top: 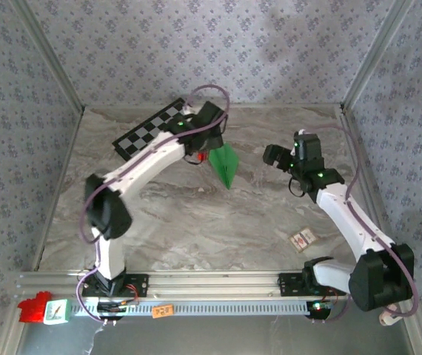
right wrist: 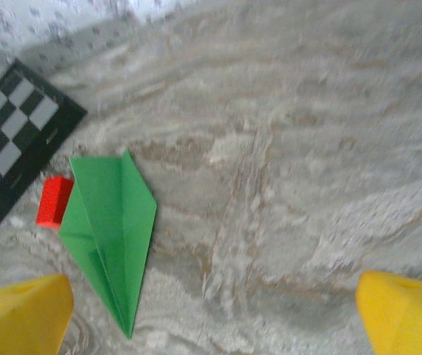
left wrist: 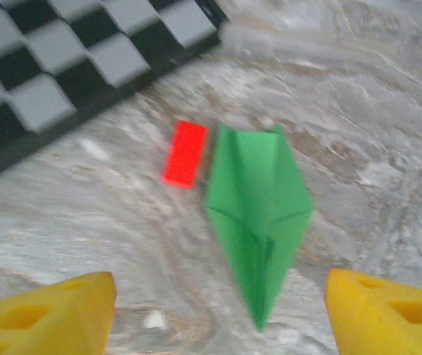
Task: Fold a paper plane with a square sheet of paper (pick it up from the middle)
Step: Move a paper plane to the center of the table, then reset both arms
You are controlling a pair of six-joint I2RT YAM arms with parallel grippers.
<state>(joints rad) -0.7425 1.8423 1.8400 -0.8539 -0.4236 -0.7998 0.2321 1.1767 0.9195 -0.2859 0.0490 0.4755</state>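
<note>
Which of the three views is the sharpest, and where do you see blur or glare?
Top external: sharpest, with even, soft light and no glare; the paper plane reads clearly. Left wrist: blur everywhere, the checkered board edges smeared, the left pincer out of focus. Right wrist: plane fairly crisp, marble table streaked.

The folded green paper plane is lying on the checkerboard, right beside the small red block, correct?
No. The folded green paper plane lies on the grey marbled tabletop, off the black-and-white checkerboard, though right beside the small red block. The left wrist view shows it.
</note>
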